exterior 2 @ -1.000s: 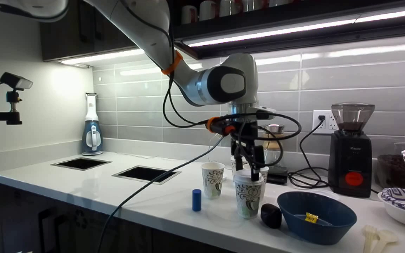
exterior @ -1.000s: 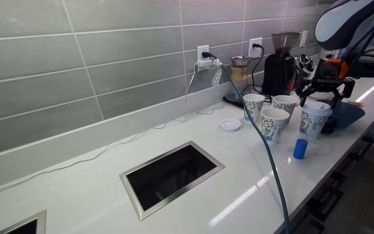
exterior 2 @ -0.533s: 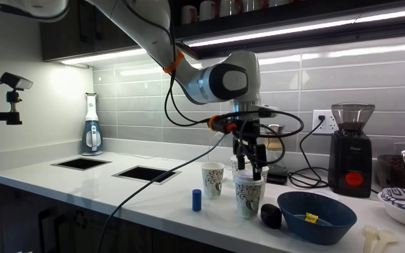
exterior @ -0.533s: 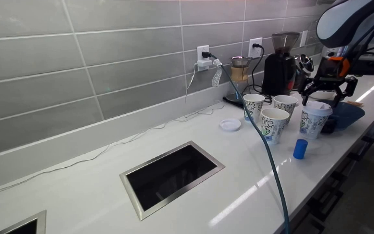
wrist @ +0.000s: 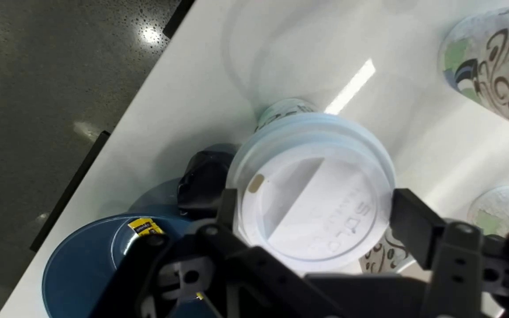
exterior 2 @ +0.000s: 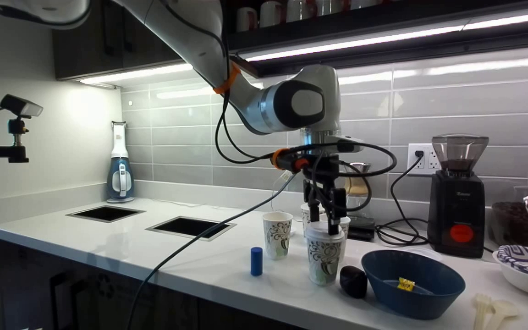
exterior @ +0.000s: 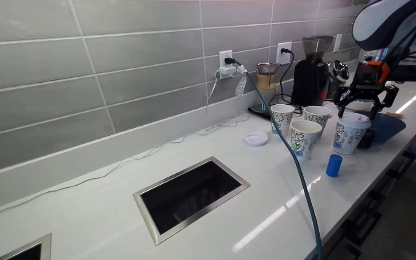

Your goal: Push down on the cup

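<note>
The cup is the tall white paper cup with a white lid. It stands upright on the counter in both exterior views (exterior: 346,140) (exterior 2: 323,262). In the wrist view its white lid (wrist: 307,198) fills the middle, and a strip of the cup's side shows beyond it. My gripper is right above the cup in both exterior views (exterior: 356,115) (exterior 2: 322,224). Its fingers are wide apart, one at each side of the lid, at lid height, as the wrist view (wrist: 314,214) shows. They touch or nearly touch the lid's edges; I cannot tell whether they press.
Several open patterned cups stand close by (exterior: 304,142) (exterior 2: 277,236). A small blue cylinder (exterior: 334,165) stands in front. A black object (exterior 2: 353,281) and a dark blue bowl (exterior 2: 413,307) are beside the cup. A cable (exterior: 300,169) hangs across the counter. A loose lid (exterior: 256,139) lies farther off.
The arm and wrist have shifted a little, while the fingertips stay at lid height. The fingertips look slightly closer together. The cup's lid has shifted very slightly; the rest is unchanged.
</note>
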Available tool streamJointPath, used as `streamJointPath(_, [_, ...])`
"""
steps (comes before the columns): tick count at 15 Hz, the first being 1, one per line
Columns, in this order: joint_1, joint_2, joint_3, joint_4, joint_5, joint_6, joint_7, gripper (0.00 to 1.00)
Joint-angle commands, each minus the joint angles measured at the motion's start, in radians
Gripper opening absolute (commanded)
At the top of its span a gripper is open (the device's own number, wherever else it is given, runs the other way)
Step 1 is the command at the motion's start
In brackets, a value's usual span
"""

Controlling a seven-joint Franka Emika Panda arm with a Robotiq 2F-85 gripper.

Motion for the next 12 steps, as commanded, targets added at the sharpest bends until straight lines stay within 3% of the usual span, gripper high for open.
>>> streamJointPath(1, [0.006, 0.023, -0.005, 0.038, 0.000, -0.026, 0.014, 0.91])
streamJointPath(5, [0.005, 0.031, -0.004, 0.044, 0.006, -0.022, 0.012, 0.89])
streamJointPath(12, [0.004, 0.052, -0.004, 0.059, 0.009, -0.023, 0.011, 0.94])
